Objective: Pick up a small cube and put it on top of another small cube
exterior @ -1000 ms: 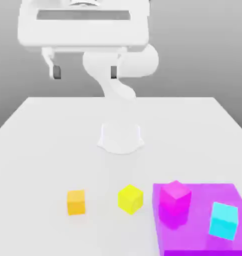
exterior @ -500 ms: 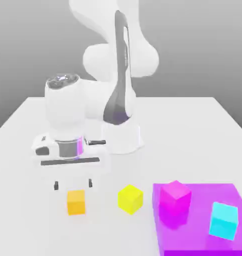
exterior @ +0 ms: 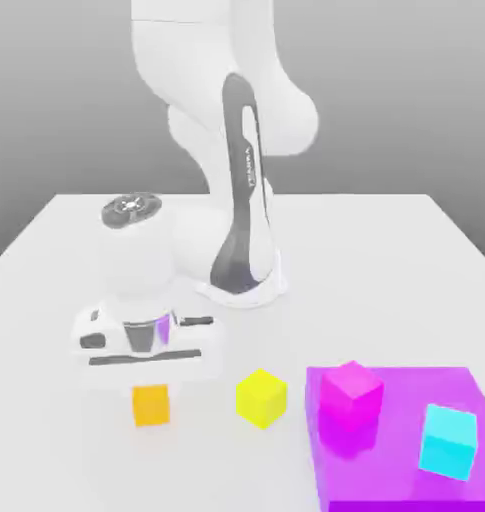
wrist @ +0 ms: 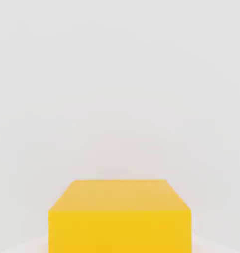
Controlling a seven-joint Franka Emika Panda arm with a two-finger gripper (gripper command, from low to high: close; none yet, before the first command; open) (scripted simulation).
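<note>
The small orange cube (exterior: 151,407) rests on the white table at the exterior view's left front, and it looms close in the hand view (wrist: 120,217). My gripper (exterior: 148,388) has come straight down onto it, with the white hand sitting just over its top, and is shut on the cube. The other small cube, bright yellow (exterior: 261,398), stands a short way off toward the exterior view's right, apart from the orange one and with nothing on it.
A flat purple slab (exterior: 401,485) fills the front right and carries a larger magenta cube (exterior: 350,394) and a larger cyan cube (exterior: 449,441). The arm's base (exterior: 248,275) stands mid-table behind the cubes. White table (exterior: 386,260) spreads all around.
The arm swung down from high above the table to the orange cube. Half a second ago the open fingers hovered just above it; now the hand is lower and the gripper has shut.
</note>
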